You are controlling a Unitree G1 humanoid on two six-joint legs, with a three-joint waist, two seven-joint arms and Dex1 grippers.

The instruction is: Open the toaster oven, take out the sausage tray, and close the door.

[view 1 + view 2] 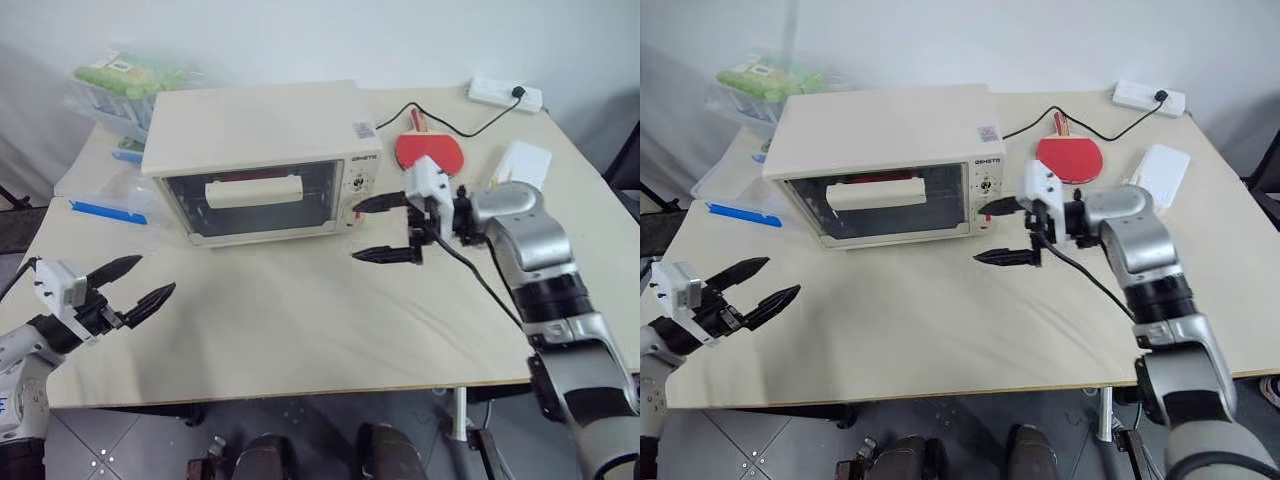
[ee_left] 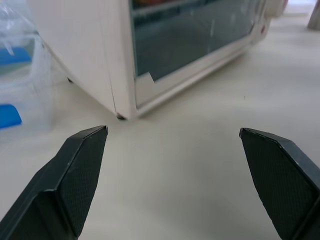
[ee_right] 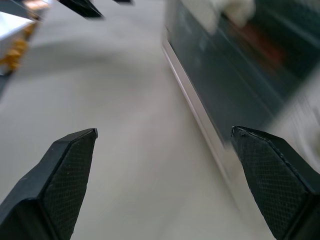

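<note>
The cream-white toaster oven stands at the table's far left of centre, its glass door shut and the bar handle across the front. Something red shows dimly behind the glass; the sausage tray is hidden inside. My right gripper hovers open just off the oven's front right corner beside the knobs, pointing left along the door. My left gripper is open and empty above the table's near left corner, well short of the oven. The oven's lower left corner lies ahead of its fingertips.
A red table-tennis paddle lies right of the oven, with a white box and a power strip with a black cable further right. Clear plastic containers and a bag of green items sit left of the oven.
</note>
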